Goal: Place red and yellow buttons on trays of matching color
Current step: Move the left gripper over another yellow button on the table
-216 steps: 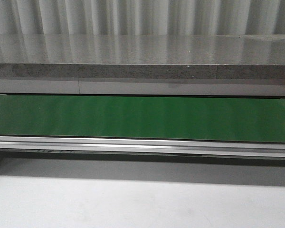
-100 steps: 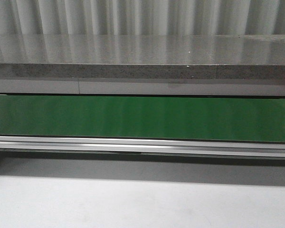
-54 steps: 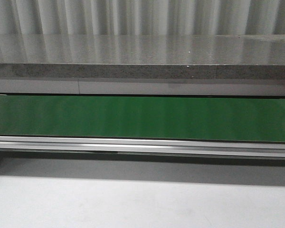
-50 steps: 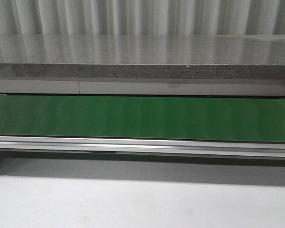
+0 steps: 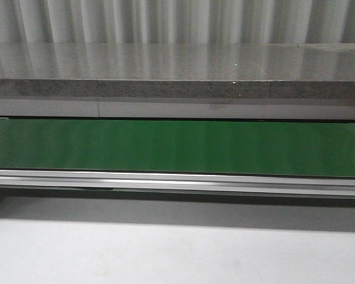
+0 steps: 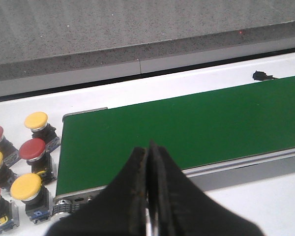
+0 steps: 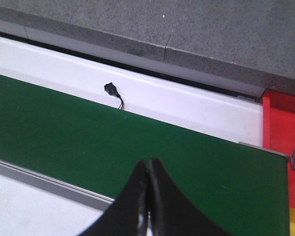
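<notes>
White worktop carrying a green conveyor belt; grey speckled counter behind.

Item 1: buttons, red and yellow. Cluster beside the belt's roller end, left wrist view: yellow button, red button, second yellow button, others cut off at the frame edge. All stand upright on dark bases, caps up, long axis vertical. None on the belt.

Item 2: trays. Red tray at the belt's far end, right wrist view; a yellow strip just beside it, probably the yellow tray.

Item 3: left tool, clenched, empty, above the belt's near edge.

Item 4: right tool, clenched, empty, over the belt.

Handling note, as judgement: one button already in the red tray. Left tool should spread, descend vertically over one cap, grip the body below it, avoiding neighbours packed close.
</notes>
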You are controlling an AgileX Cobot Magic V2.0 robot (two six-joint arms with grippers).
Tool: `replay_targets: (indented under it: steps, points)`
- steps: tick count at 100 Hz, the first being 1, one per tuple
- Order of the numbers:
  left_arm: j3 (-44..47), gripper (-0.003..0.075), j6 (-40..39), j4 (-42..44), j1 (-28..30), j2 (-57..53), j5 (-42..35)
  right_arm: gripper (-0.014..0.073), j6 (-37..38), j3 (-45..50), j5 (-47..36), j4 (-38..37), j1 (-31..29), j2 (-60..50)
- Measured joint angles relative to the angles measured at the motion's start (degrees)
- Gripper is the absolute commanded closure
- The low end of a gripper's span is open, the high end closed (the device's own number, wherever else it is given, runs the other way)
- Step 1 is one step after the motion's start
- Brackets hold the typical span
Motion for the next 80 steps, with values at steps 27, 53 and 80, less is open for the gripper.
replay_targets:
  steps: [27, 53, 80]
  points:
    - [0.00, 0.0741, 0.00, 0.00, 0.00, 0.00, -0.24, 0.0659, -0.12, 9.91, 0.00, 0.00, 0.00, -16.14]
    - [0.00, 0.0741, 0.00, -0.11, 0.00, 0.00, -0.86, 0.0659, -0.23, 16.01, 0.73, 0.00, 0.00, -26.37]
    - [-0.82, 0.0741, -3.13, -0.01, 0.50, 5.53, -0.97, 0.0659, -0.23, 17.23, 1.06, 0.00, 0.00, -26.97]
